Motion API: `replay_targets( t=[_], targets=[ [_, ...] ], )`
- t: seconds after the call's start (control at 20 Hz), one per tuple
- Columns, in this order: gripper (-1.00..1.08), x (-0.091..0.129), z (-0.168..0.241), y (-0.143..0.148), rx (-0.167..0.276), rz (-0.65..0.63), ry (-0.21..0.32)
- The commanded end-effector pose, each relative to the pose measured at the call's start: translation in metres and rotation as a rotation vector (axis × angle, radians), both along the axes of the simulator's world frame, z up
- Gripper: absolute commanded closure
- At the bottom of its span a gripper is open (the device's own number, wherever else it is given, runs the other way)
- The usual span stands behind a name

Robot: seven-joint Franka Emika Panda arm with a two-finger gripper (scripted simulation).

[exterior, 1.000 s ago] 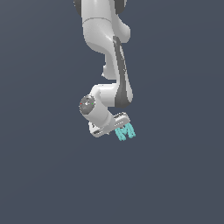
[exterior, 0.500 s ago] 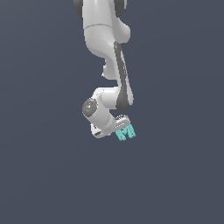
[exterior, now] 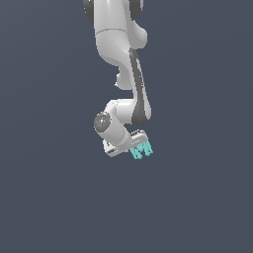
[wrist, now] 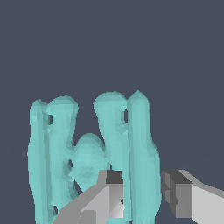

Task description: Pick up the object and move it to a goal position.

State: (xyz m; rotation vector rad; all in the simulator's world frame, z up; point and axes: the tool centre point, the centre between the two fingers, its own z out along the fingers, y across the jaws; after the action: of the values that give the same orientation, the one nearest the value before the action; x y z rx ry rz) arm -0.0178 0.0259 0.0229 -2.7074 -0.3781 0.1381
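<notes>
The object (exterior: 144, 150) is a small turquoise piece of short parallel bars joined together. It rests at the tip of my white gripper (exterior: 140, 146), on a plain dark surface. In the wrist view the object (wrist: 61, 144) fills the middle of the picture. Its outer bar sits between my two grey fingertips (wrist: 110, 190), and the gripper (wrist: 143, 197) is shut on that bar. The arm comes down from the top of the exterior view and bends at the wrist.
The arm's upper links have shifted a little. The gripper and the turquoise object stay in almost the same place, still on the surface.
</notes>
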Motion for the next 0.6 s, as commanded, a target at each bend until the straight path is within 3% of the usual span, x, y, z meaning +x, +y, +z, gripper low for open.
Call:
replay_targets(
  t=[0.0, 0.55],
  targets=[
    [1.08, 0.001, 0.002, 0.001, 0.0, 0.002, -0.002],
    [1.08, -0.003, 0.037, -0.004, 0.0, 0.002, -0.001]
  ],
)
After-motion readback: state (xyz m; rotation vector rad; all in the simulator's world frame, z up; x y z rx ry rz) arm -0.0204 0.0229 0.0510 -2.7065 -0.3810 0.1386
